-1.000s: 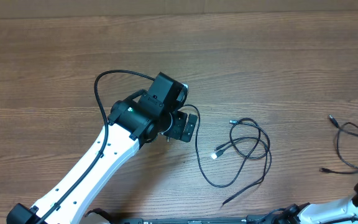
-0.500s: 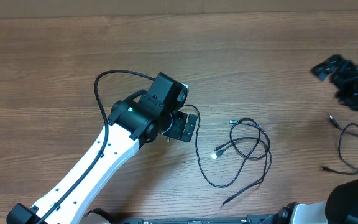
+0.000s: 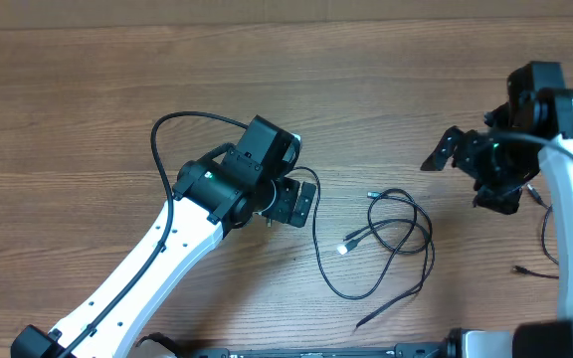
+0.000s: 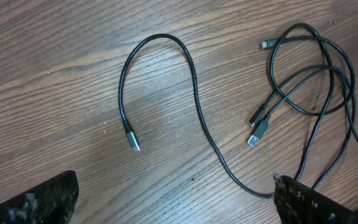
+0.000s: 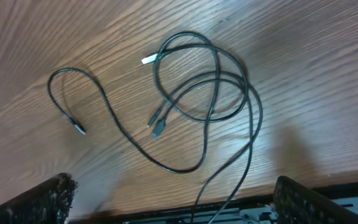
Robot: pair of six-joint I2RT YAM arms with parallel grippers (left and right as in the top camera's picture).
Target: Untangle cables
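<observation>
I'm working over a brown wood-grain tabletop point(image 3: 88, 99). Its far edge runs along the top of my overhead view, where a paler strip point(image 3: 267, 10) begins. The left pincer point(image 3: 294, 202) is spread wide with nothing in it. Its two speckled fingertips point(image 4: 30, 202) sit at the bottom corners of its own camera, with bare wood between them. The right pincer point(image 3: 471, 174) is also wide open and empty, hanging above the wood. The tangled cables point(image 3: 396, 223) lie flat between the two pincers, to the right of the left one and down-left of the right one. One thin run curls off the tangle and ends in a small plug point(image 4: 132, 140) just ahead of the left pincer. A silver-tipped plug point(image 3: 344, 247) sits just outside the loops. A second cord point(image 3: 544, 234) lies apart on the outer side of the right pincer, partly hidden under that arm. Bare wood stretches beyond both pincers to the far edge and out past the left arm point(image 3: 167, 249). A dark rail point(image 5: 229, 213) marks the near edge.
</observation>
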